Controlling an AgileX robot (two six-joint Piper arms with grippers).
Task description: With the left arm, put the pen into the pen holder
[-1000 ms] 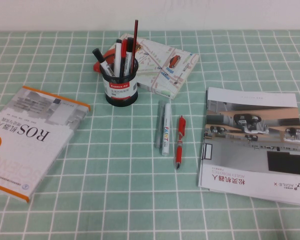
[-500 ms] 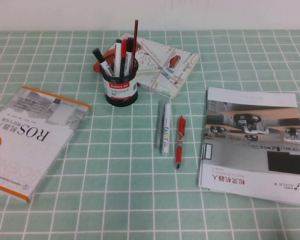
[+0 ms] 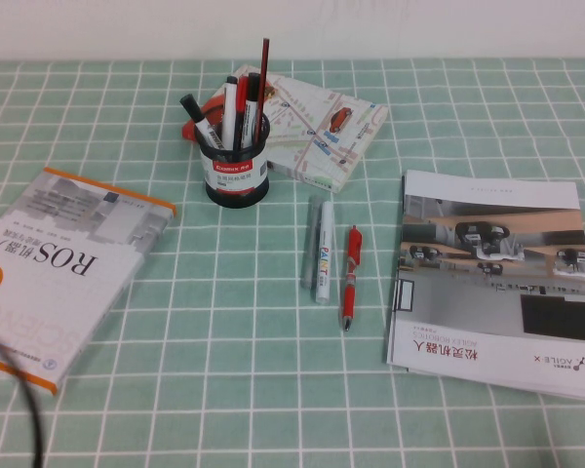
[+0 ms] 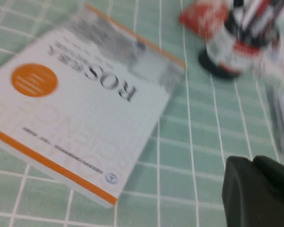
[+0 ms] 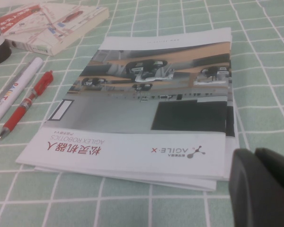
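Hovering near the ROS book (image 4: 80,104), left pincer (image 4: 258,189) closed and empty; right pincer also closed and empty.

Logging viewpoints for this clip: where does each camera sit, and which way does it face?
High: raised on the robot's side, looking down at the table; only a black cable shows.
Left wrist: above the ROS book, facing the pen holder; shut left claw shows.
Right wrist: low, facing the brochure; right claw shows.
All share the pen holder.
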